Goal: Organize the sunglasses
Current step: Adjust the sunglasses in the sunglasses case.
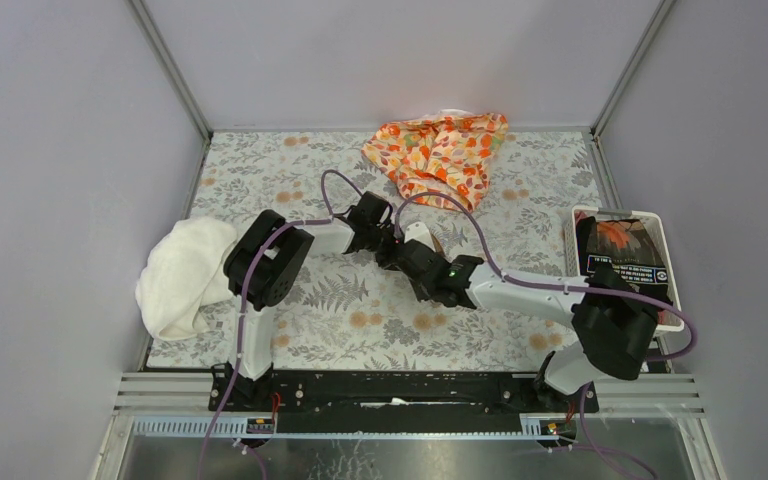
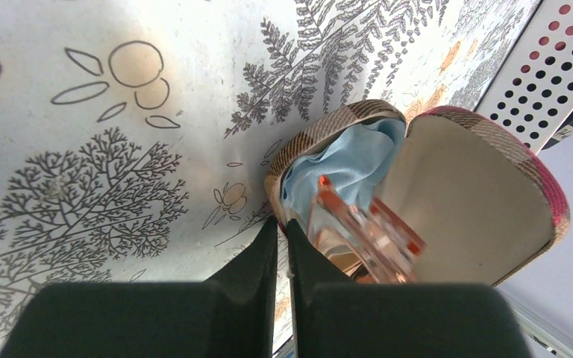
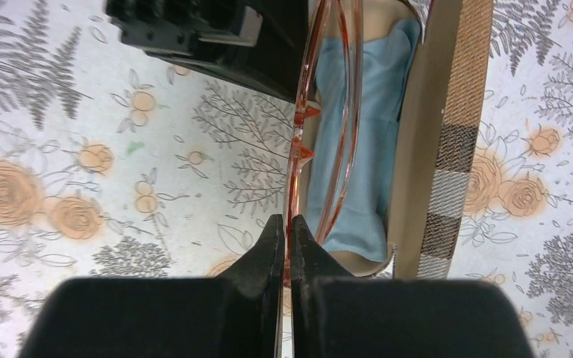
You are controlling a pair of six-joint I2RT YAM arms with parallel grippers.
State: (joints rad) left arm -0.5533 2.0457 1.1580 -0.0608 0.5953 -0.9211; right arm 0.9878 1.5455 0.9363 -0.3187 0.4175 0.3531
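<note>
Right wrist view, right end effector pinching sunglasses, left end effector gripping case

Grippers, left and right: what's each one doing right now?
Left gripper: closed, pinching the rim of the open plaid case.
Right gripper: closed on the frame of the sunglasses.

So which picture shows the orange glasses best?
The right wrist view: the glasses run sharp and long over the blue cloth in the open case. The left wrist view shows them close but blurry. In the top view, the arms hide them.
</note>
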